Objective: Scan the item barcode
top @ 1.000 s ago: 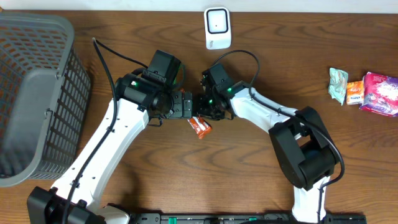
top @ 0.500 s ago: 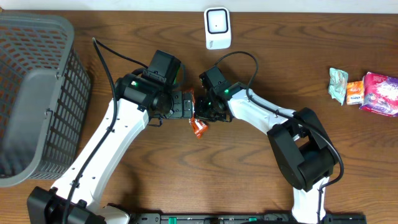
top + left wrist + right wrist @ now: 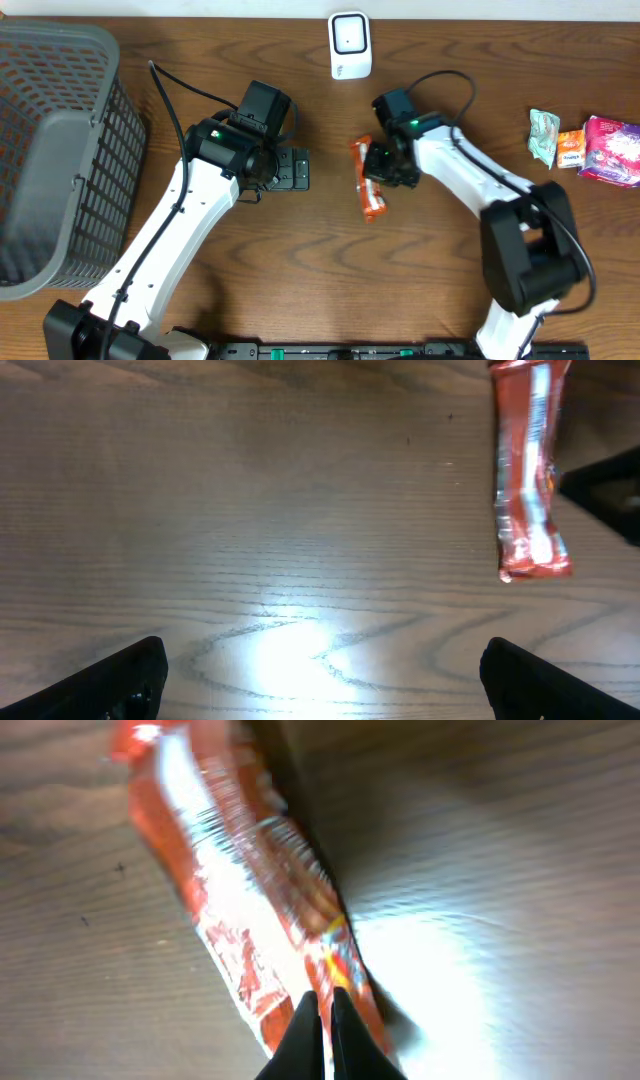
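Seen from overhead, the right gripper point(image 3: 376, 170) sits just right of the middle of the tabletop point(image 3: 300, 270). Its jaws are closed on the upper half of an orange snack packet point(image 3: 371, 197), whose long side runs toward the near edge, with the lower end sticking out free. A white scanner point(image 3: 350, 45) stands at the far edge, well apart from the packet. The left gripper point(image 3: 297, 168) points toward the packet from the left, with bare wood between them. A grey basket point(image 3: 60, 130) fills the left edge. A green pouch point(image 3: 543, 137), a small orange pack point(image 3: 570, 148) and a pink pack point(image 3: 610, 148) lie together at the right edge.

The right wrist view adds what the overhead cannot. The two dark fingertips point(image 3: 305, 1035) press together with no gap, pinching the packet at its edge. A crinkled silver band runs down the wrapper, and its print is too blurred to read. Whether the packet touches the wood cannot be told.

The left wrist view shows its own fingers point(image 3: 120, 680) in the bottom corners, spread fully apart, with only glare-lit wood between them. The packet shows at the upper right with its crimped end nearest.
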Motion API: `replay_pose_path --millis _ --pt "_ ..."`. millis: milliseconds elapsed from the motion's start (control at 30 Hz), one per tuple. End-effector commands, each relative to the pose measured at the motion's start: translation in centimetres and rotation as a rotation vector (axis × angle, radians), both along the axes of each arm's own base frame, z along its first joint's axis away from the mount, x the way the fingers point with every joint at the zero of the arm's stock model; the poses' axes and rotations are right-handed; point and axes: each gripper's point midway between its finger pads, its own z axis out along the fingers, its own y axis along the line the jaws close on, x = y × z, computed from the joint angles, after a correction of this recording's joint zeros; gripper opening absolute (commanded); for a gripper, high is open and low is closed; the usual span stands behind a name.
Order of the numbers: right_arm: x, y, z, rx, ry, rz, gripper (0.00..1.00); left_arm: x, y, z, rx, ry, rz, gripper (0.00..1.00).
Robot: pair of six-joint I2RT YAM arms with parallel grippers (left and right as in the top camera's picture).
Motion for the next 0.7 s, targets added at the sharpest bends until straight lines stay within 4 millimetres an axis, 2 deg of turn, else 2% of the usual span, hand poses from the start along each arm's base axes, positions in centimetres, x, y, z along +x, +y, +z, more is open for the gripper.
replay_pose_path --millis 0,67,133,233,300,367,500,667 --pt "0.4 -1.3 1.8 -0.072 -0.079 0.067 0.02 0.0 0.1 -0.2 0.015 0.003 -0.010 1.00" --pt "0.5 -1.3 1.9 -0.075 -0.088 0.090 0.22 0.0 0.1 -0.2 0.015 0.003 -0.010 1.00" --pt "0.5 -1.4 1.9 -0.078 -0.088 0.088 0.31 0.0 0.1 -0.2 0.015 0.003 -0.010 1.00" --pt "0.6 -1.6 1.9 -0.077 -0.088 0.083 0.52 0.0 0.1 -0.2 0.015 0.003 -0.010 1.00" --pt "0.7 -1.7 1.8 -0.077 -0.088 0.080 0.60 0.0 0.1 -0.2 0.015 0.003 -0.010 1.00" --pt "0.6 -1.6 1.7 -0.070 -0.084 0.082 0.77 0.0 0.1 -0.2 0.015 0.003 -0.010 1.00" --pt "0.6 -1.2 1.6 -0.064 -0.090 0.087 0.93 0.0 0.1 -0.2 0.015 0.003 -0.010 1.00" --pt "1.8 0.0 1.9 -0.041 -0.149 0.100 0.97 0.0 0.1 -0.2 0.015 0.003 -0.010 1.00"
